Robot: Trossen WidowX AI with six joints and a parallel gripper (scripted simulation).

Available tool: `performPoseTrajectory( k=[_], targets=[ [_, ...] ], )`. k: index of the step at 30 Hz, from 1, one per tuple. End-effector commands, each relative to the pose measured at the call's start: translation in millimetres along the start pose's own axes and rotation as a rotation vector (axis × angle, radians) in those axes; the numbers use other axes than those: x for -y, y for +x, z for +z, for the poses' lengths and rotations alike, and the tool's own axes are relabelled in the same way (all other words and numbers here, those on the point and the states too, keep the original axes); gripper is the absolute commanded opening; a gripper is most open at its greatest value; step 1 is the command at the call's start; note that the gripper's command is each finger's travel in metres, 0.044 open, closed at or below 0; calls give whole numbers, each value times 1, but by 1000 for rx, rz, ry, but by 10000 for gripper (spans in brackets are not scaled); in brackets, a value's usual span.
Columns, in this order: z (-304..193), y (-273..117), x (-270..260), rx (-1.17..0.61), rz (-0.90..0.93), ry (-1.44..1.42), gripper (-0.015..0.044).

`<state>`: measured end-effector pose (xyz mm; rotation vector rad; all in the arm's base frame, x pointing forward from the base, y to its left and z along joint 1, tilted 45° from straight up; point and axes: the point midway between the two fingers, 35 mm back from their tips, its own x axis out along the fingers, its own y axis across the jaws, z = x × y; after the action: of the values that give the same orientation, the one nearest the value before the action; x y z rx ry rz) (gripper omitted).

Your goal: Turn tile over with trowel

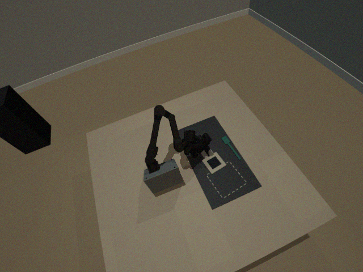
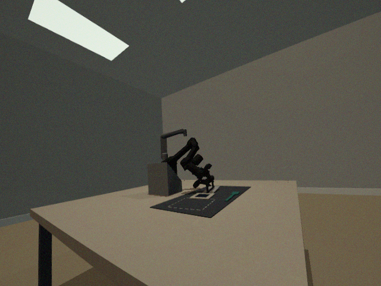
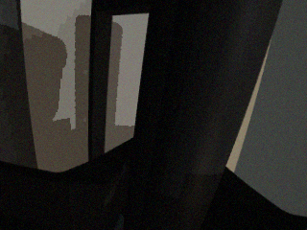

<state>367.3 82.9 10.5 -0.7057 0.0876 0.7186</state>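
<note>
The cream tile (image 1: 209, 166) (image 2: 193, 196) lies flat on the dark mat (image 1: 214, 202) (image 2: 209, 214), its dark square mark facing up. One side covers part of an edge of the dashed outline (image 1: 223, 197). My gripper (image 1: 206, 152) (image 2: 210, 186) is low over the mat, beside the tile's edge away from the outline. It is shut on a tool with a flat pale grey blade (image 3: 131, 72), seemingly the trowel. The blade is close to the tile; I cannot tell whether it touches or is under it. The fingers hide most of the handle.
A green flat-headed tool (image 1: 226, 139) (image 2: 234, 193) lies on the mat beyond the tile, its thin handle beside the outline. The arm's grey base block (image 1: 165, 181) (image 2: 157, 180) stands on the table (image 1: 131, 234) (image 2: 215, 246) beside the mat.
</note>
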Motion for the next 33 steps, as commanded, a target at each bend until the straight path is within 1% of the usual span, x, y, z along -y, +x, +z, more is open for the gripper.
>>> performPoseTrajectory(
  k=[1,7,17,33],
  targets=[
    [-11,-2,1,-14,-6,3,0],
    [-20,-3,1,-14,-7,3,0],
    [-17,-7,7,-50,-7,-40,0],
    [-35,-37,42,-83,-6,-79,0]
  ],
)
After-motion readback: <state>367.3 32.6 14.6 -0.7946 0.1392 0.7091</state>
